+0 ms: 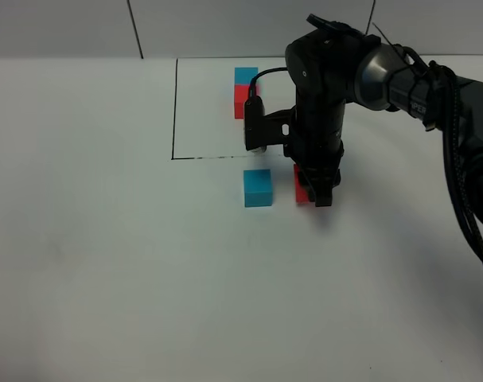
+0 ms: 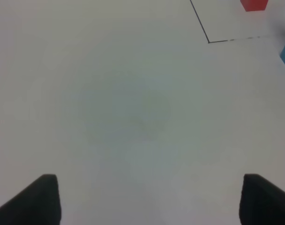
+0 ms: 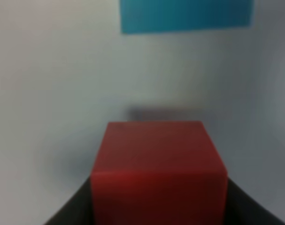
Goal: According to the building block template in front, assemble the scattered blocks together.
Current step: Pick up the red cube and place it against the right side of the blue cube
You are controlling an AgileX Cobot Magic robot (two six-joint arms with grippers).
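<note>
right gripper (image 1: 317,194) hides most of red cube (image 1: 301,183).

The setting reads as a robotics lab test bench. A bare white tabletop (image 1: 106,270) carries a thin black drawn rectangle (image 1: 175,111), with plain grey wall panels (image 1: 58,28) behind. A black robot arm (image 1: 317,95) trails cables (image 1: 462,208). The only props are a cyan cube (image 1: 257,188), a red cube (image 1: 300,187) and a joined cube pair (image 1: 245,91).
</note>
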